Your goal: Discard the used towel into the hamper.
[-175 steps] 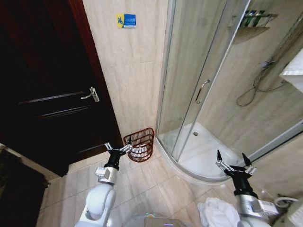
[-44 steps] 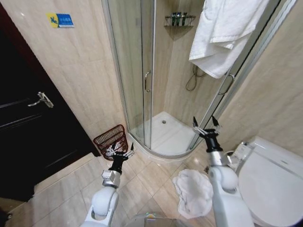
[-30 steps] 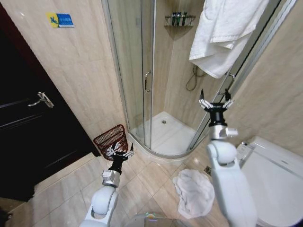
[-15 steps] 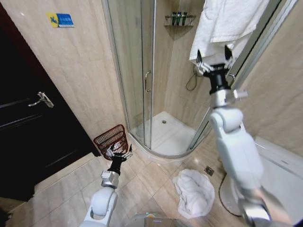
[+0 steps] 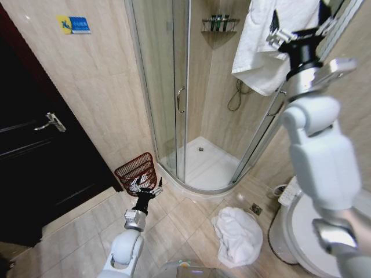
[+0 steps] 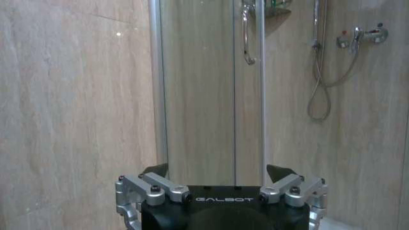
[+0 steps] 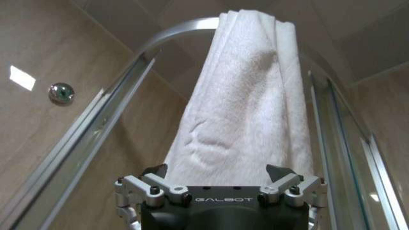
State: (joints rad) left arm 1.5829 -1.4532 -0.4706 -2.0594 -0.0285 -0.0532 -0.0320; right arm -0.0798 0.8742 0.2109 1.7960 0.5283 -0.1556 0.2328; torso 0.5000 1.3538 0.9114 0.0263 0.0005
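A white towel (image 5: 268,43) hangs over the top rail of the shower enclosure; the right wrist view has this towel (image 7: 240,105) straight ahead. My right gripper (image 5: 298,24) is raised in front of the towel's lower part, fingers open, and the right gripper (image 7: 217,172) holds nothing. A second white towel (image 5: 237,234) lies crumpled on the floor tiles. The hamper (image 5: 137,170), a dark red wire basket, stands on the floor against the wall by the shower. My left gripper (image 5: 145,186) hovers low just in front of it, and the left gripper (image 6: 217,172) is open and empty.
The curved glass shower enclosure (image 5: 174,87) with its door handle (image 5: 179,98) fills the middle. A white toilet (image 5: 316,231) stands at the right, close to my right arm. A dark wooden door (image 5: 35,145) is at the left. A floor drain (image 5: 255,208) lies near the crumpled towel.
My right arm has swung up from near the shower's base to the hanging towel. The left arm has come down a little. Since the oldest frame the camera has turned right.
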